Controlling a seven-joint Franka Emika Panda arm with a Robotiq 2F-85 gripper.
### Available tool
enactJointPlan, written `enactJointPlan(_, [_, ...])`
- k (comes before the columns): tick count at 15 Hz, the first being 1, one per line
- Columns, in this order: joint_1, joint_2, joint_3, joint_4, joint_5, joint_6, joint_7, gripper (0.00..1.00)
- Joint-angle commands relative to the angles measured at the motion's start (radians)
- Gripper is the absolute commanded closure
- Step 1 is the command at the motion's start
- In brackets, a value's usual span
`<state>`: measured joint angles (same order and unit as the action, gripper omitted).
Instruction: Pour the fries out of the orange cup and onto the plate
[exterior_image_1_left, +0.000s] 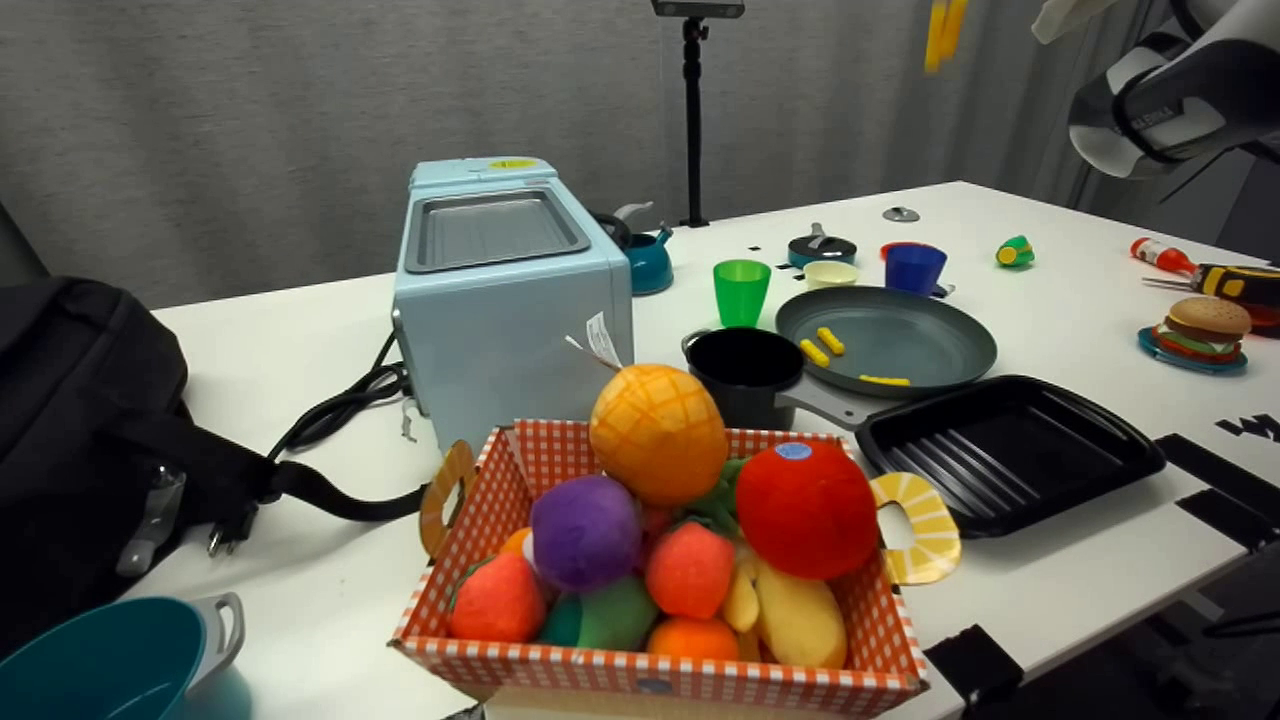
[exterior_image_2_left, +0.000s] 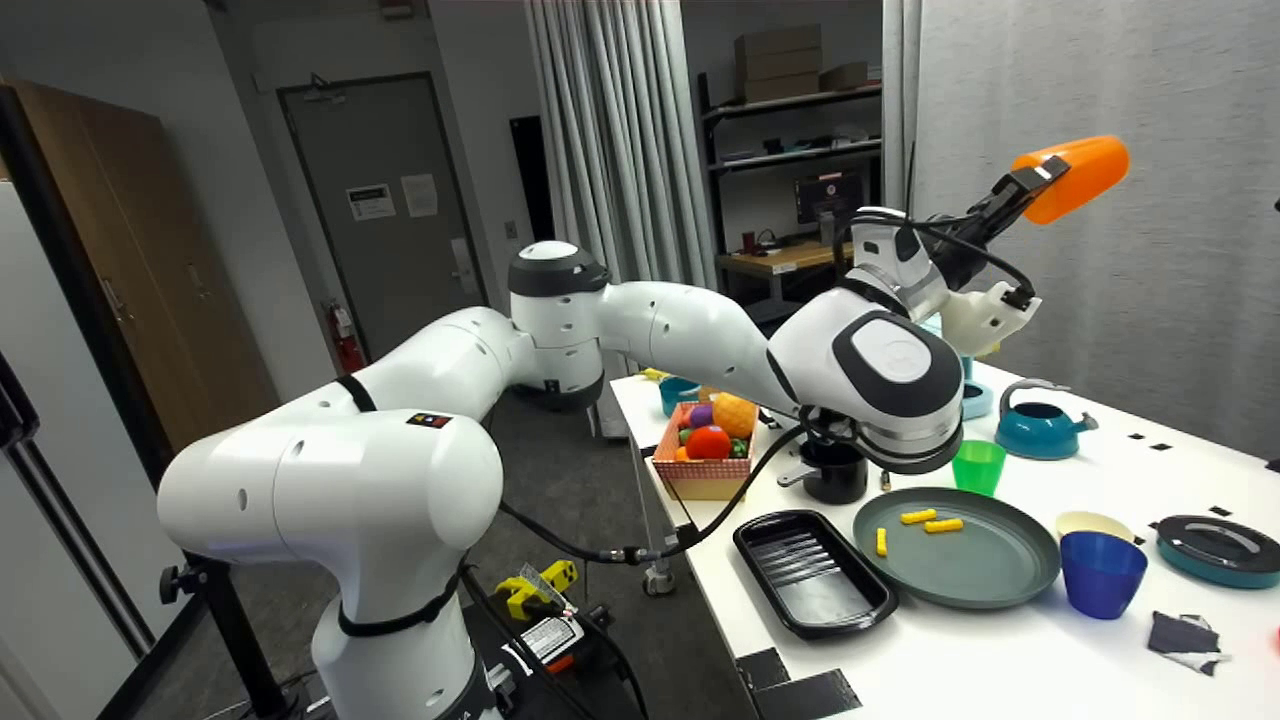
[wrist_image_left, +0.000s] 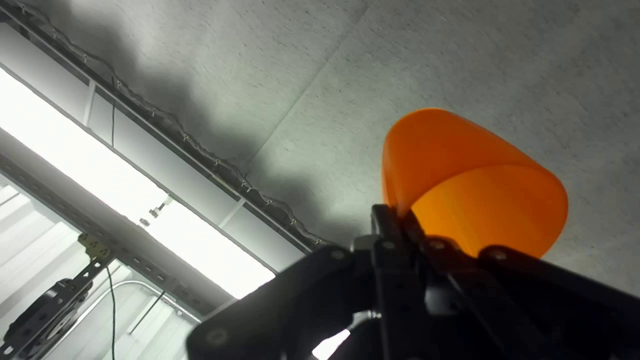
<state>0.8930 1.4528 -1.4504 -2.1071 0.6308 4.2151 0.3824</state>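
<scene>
While the black gripper (wrist_image_left: 396, 215) pinches the wall of the tipped orange cup (exterior_image_2_left: 1090, 175) high above the white table (exterior_image_2_left: 1000, 670), I see three fries (exterior_image_2_left: 943, 525) lying on the grey-green plate (exterior_image_2_left: 985, 568) and two more fries (exterior_image_1_left: 936, 38), blurred, in midair.

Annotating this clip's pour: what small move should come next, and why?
Probably hold the gripper steady, the orange cup tipped mouth downward: two fries appear mid-air in an exterior view, three others lie on the plate, and the cup's inside is partly hidden, so more may remain.
</scene>
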Motion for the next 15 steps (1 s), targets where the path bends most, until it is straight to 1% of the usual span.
enactJointPlan(1, [-0.017, 0.087, -0.040, 0.002, 0.067, 0.026, 0.058, 0.99])
enactJointPlan(4, [-0.021, 0.033, -0.018, 0.018, 0.075, 0.026, -0.008, 0.99])
enactJointPlan(6, [-0.027, 0.045, -0.015, 0.001, 0.081, 0.026, 0.009, 0.99])
enactJointPlan(8, [-0.037, 0.036, -0.011, 0.003, 0.087, -0.001, -0.002, 0.99])
enactJointPlan(9, [-0.070, -0.139, 0.082, 0.034, 0.061, 0.052, -0.169, 0.99])
enactJointPlan(10, [-0.083, -0.159, 0.091, 0.038, 0.051, 0.023, -0.192, 0.99])
enactJointPlan(12, [-0.120, -0.245, 0.132, 0.055, 0.016, -0.040, -0.267, 0.99])
enactJointPlan(15, [-0.186, -0.383, 0.184, 0.102, -0.037, -0.182, -0.362, 0.99])
